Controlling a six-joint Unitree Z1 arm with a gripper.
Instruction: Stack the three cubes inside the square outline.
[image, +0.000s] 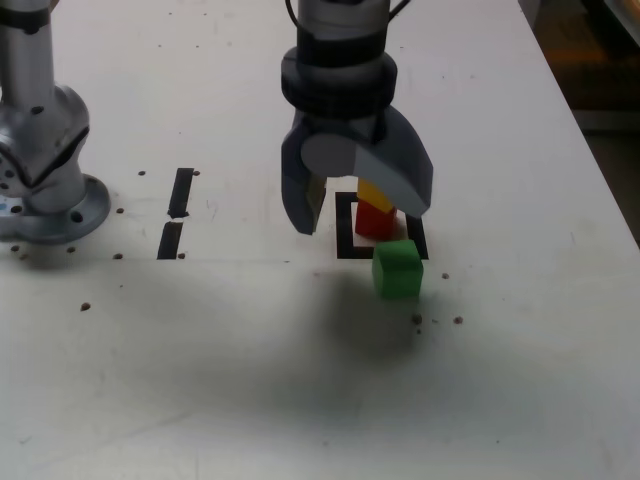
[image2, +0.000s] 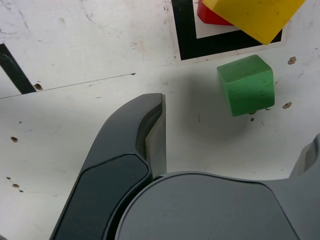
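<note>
A yellow cube (image: 371, 192) rests on a red cube (image: 375, 222) inside the square outline (image: 346, 226). A green cube (image: 398, 268) sits on the white table just outside the outline's near right corner, apart from the stack. My gripper (image: 360, 218) hangs above the table on the near side of the outline, open and holding nothing, and its right finger (image: 400, 180) covers part of the yellow cube. The wrist view shows the yellow cube (image2: 255, 15) over the red cube (image2: 210, 15), the square outline (image2: 184, 30), the green cube (image2: 246, 85) and my open gripper (image2: 235, 125), one finger (image2: 150, 130) large in front.
The arm's grey base (image: 45, 150) stands at the exterior view's left. Two short black bars (image: 180, 190) lie between the base and the outline. Small dark holes dot the table. The table's edge (image: 600, 160) runs down the exterior view's right.
</note>
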